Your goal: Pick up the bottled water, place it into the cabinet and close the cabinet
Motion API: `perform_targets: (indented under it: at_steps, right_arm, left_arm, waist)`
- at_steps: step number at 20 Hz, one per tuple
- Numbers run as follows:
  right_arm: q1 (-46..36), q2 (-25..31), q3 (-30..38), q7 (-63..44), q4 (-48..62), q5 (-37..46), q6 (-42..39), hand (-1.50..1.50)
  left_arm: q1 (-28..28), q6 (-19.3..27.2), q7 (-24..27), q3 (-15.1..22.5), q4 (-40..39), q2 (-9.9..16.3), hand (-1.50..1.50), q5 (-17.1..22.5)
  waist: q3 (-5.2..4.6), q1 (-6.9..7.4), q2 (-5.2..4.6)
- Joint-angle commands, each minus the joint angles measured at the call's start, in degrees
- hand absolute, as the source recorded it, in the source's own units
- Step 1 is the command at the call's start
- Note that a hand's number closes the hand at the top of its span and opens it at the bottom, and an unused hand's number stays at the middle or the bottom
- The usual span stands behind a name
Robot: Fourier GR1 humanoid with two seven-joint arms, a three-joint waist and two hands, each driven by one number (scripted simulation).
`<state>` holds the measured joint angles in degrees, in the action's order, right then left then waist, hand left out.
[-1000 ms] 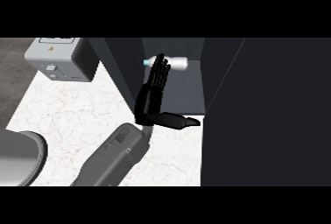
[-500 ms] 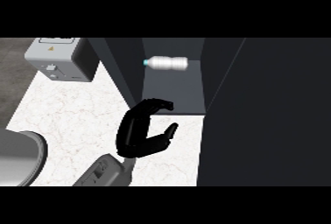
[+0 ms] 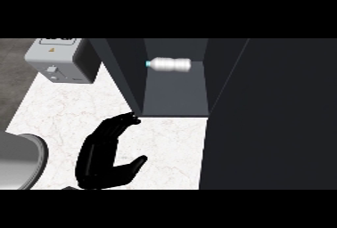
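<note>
The bottled water (image 3: 170, 65), clear with a pale blue cap, lies on its side deep inside the dark cabinet (image 3: 174, 95), cap pointing left. Nothing is touching it. My left hand (image 3: 104, 156) is over the marble counter, in front of and below the cabinet's opening. Its fingers are relaxed and hold nothing, and the fingertips (image 3: 132, 119) reach up to the lower corner of the cabinet's left wall. The thumb sticks out to the right. A wide dark panel (image 3: 273, 116), which looks like the cabinet's open door, fills the right side. My right hand does not show.
A grey boxy appliance (image 3: 59, 60) stands at the back left on the white marble counter (image 3: 66, 107). A grey rounded object (image 3: 20, 161) sits at the lower left edge, close beside my left hand.
My left hand has pulled back out of the cabinet toward the view's lower edge and left the bottle lying inside. Its forearm has dropped out of view.
</note>
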<state>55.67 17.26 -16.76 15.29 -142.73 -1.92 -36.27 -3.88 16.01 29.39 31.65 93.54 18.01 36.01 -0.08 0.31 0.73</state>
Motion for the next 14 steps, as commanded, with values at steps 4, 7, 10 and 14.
perform_targets:
  at_steps: [4, 7, 10, 14]
  right_arm:
    - [2.8, 3.2, -7.9, -2.9, -11.5, 9.2, -2.3, 1.50]
    - [0.7, 5.2, -13.4, -5.5, -11.5, 10.9, -3.9, 1.50]
    - [-1.4, 5.4, -17.6, -6.7, -12.2, 12.3, -3.7, 1.50]
    - [-6.0, 7.3, -19.5, -10.4, -11.6, 13.0, -3.6, 1.50]
  left_arm:
    - [11.4, -2.4, 1.9, -4.0, 9.4, 6.1, -1.50, 3.5]
    - [13.1, -3.9, 1.0, -6.0, 11.9, 7.3, -1.50, 6.3]
    - [16.5, -6.5, 1.9, -8.6, 12.5, 9.5, -1.50, 8.5]
    - [18.5, -9.1, 1.4, -10.5, 13.7, 11.4, -1.50, 11.2]
  waist:
    - [-0.13, -0.17, 0.16]
    - [-0.23, 0.24, 0.20]
    - [-0.44, 0.53, 0.69]
    - [-0.70, 1.84, 0.38]
